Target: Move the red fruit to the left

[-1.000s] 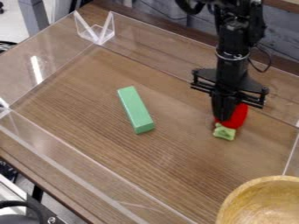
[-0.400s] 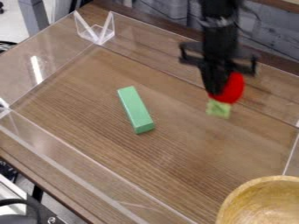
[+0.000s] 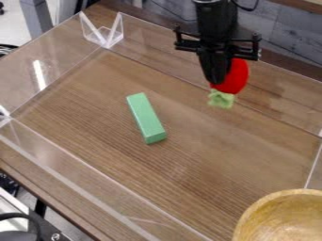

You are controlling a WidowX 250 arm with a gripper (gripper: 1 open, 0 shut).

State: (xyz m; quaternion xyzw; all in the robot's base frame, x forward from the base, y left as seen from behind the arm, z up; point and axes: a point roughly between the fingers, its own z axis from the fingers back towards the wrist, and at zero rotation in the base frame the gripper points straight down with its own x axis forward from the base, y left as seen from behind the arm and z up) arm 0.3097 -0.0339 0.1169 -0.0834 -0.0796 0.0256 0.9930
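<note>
The red fruit (image 3: 232, 81), a small glossy strawberry with a light green cap pointing down, hangs in the air above the right part of the wooden tabletop. My gripper (image 3: 219, 73) is shut on it from above, the black arm coming down from the top edge. The fruit is clear of the wood, up and to the right of the long green block (image 3: 146, 118).
Low clear plastic walls (image 3: 56, 64) fence the wooden surface (image 3: 189, 160) on all sides. The green block lies flat near the middle left. A wooden bowl rim (image 3: 284, 218) shows at the bottom right corner.
The gripper has lifted the red fruit off the table and carried it up and to the left. The green block has stayed put.
</note>
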